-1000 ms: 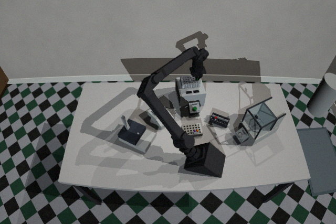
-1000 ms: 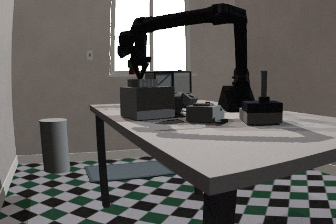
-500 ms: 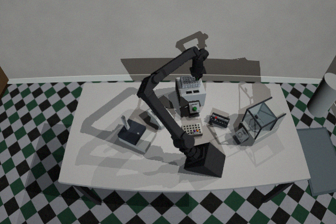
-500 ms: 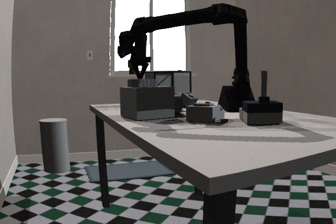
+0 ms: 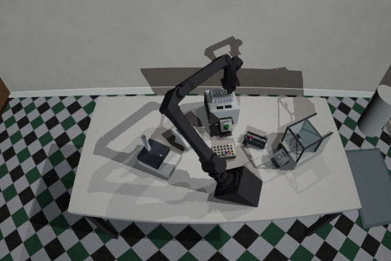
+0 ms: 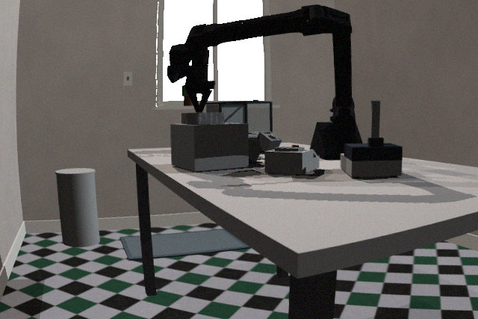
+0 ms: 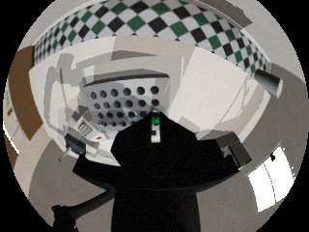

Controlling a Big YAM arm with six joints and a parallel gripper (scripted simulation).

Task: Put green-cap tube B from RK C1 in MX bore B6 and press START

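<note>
The mixer MX [image 5: 221, 107] stands at the back middle of the bench, with its grey bored block [image 5: 217, 94] on top and the green START key [image 5: 226, 126] on its sloping front. My gripper [image 5: 228, 90] points straight down at the right end of that block and also shows in the exterior view [image 6: 199, 108]. In the wrist view it is shut on tube B [image 7: 154, 128], a pale tube with a green cap, just right of the block's bores [image 7: 126, 104]. The tube's lower end is hidden, so I cannot tell how deep it sits.
The tube rack RK [image 5: 223, 150] with other coloured tubes stands in front of the mixer. The magnet block MG [image 5: 255, 139] and the glass-walled balance BAL [image 5: 299, 142] are to the right. The dry block DB [image 5: 176, 138] and the spectrophotometer SP [image 5: 153, 155] are to the left.
</note>
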